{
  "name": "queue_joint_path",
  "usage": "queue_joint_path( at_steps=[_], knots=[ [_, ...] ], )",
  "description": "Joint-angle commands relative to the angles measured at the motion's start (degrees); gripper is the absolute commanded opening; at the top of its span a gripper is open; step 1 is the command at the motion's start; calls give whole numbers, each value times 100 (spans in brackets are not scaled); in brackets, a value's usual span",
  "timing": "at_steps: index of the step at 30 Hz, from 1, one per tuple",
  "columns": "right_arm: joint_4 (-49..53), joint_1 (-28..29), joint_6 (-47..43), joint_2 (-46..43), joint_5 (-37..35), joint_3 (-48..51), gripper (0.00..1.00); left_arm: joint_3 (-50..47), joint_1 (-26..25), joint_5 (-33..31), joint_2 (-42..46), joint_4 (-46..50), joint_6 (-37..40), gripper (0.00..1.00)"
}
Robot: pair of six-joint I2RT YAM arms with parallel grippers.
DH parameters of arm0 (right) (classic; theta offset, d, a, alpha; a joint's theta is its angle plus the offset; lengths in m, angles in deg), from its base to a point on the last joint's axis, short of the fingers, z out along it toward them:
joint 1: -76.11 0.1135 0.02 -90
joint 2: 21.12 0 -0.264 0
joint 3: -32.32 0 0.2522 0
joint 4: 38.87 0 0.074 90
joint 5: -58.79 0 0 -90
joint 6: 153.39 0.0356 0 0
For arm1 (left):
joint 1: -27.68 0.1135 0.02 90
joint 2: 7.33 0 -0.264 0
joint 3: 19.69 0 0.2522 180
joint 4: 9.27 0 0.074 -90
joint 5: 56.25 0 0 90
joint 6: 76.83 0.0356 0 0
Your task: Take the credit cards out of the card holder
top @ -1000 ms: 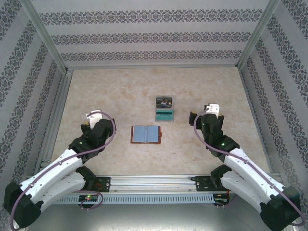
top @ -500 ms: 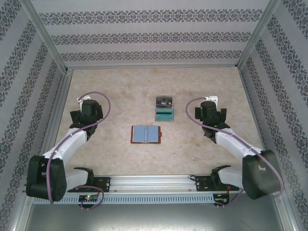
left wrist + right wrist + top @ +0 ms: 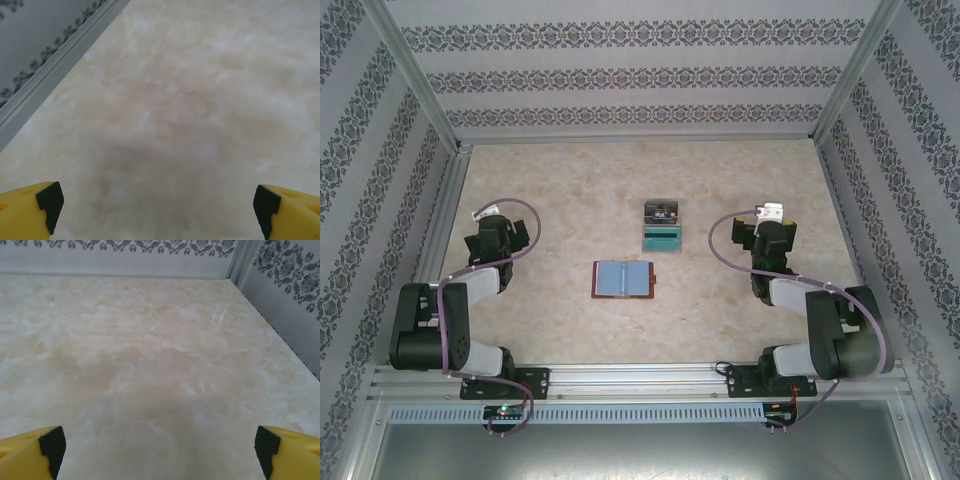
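Card holder (image 3: 623, 279), lying open and flat at frame centre, appears light, thin and limp at its fold, best pinched by an outer leather edge; left gripper (image 3: 157, 207) and right gripper (image 3: 159, 447) both stand spread wide, holding nothing.

Bright, even light; the pale marbled beige counter (image 3: 560, 190) carries a soft shadow beneath the left end effector (image 3: 157, 207), faint glare streaks in the right wrist view.

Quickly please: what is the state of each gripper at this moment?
Left gripper: open, holding nothing.
Right gripper: open, holding nothing.
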Motion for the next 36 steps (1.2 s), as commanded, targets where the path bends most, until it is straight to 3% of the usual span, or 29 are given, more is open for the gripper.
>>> queue_joint_path(
  at_steps=[1,8,13,16,17,18,20,21,36],
  knots=[
    [-1333,-116,160,470,609,313,98,-242,49,491,-62,-1002,17,99],
    [-932,-78,0,574,904,69,98,-466,19,696,-24,-1406,141,99],
    [-800,-105,-42,602,1070,-139,98,-372,-161,1241,-212,-1519,601,100],
    [-752,-128,-10,591,1057,-152,98,-536,-465,1533,-780,-2389,1148,99],
    [-741,-127,-9,596,1045,-163,98,-540,-570,1340,-891,-2578,1224,99],
    [-728,-132,-10,597,1052,-168,98,-410,-592,1070,-738,-1943,1074,99],
    [-735,-127,-6,599,1050,-168,98,-416,-548,954,-842,-2193,999,99],
    [-736,-127,-10,591,1041,-161,98,-339,-544,968,-745,-1883,969,99],
    [-710,-123,-9,591,1052,-176,98,-363,-539,957,-787,-2002,979,99]
  ],
)
